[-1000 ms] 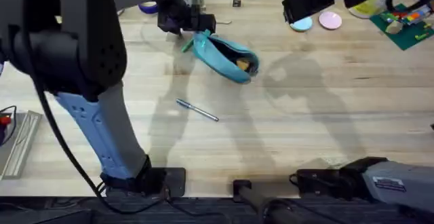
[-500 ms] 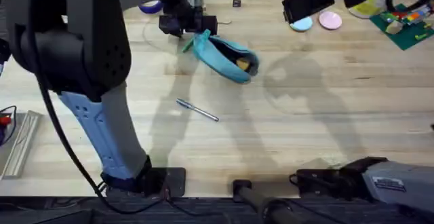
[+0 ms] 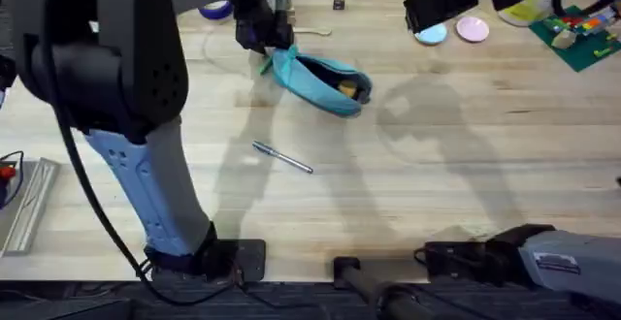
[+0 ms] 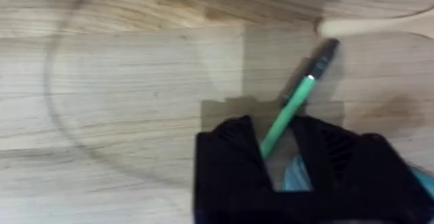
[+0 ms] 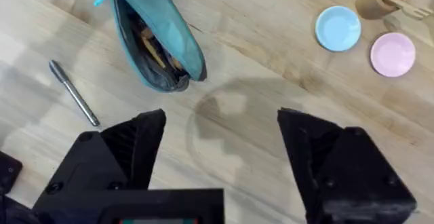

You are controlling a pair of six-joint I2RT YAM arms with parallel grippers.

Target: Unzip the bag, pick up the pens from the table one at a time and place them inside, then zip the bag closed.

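The teal bag [image 3: 325, 76] lies on the table [image 3: 437, 165] at the back middle, its zipper open and yellowish contents showing [image 5: 154, 44]. The green pen [image 4: 288, 112] lies at the bag's left end, and a bit of it pokes out under the arm [image 3: 264, 66]. My left gripper [image 4: 274, 139] is down over it, closing, with the pen between the black fingers [image 4: 227, 159] and close against one of them. The silver pen [image 3: 282, 157] lies alone nearer the front [image 5: 74, 91]. High at the back right, my right gripper [image 5: 220, 149] is open and holds nothing.
A wooden spoon [image 3: 312, 31] lies just behind the bag. A blue tape roll [image 3: 213, 10] sits at the back left. Blue [image 5: 338, 28] and pink [image 5: 393, 53] dishes and a green board [image 3: 582, 44] are at the back right. The left arm looms large over the left side.
The left gripper has shifted slightly over the green pen. The bag's left end has sunk and moved a little. The silver pen and right arm are unmoved.
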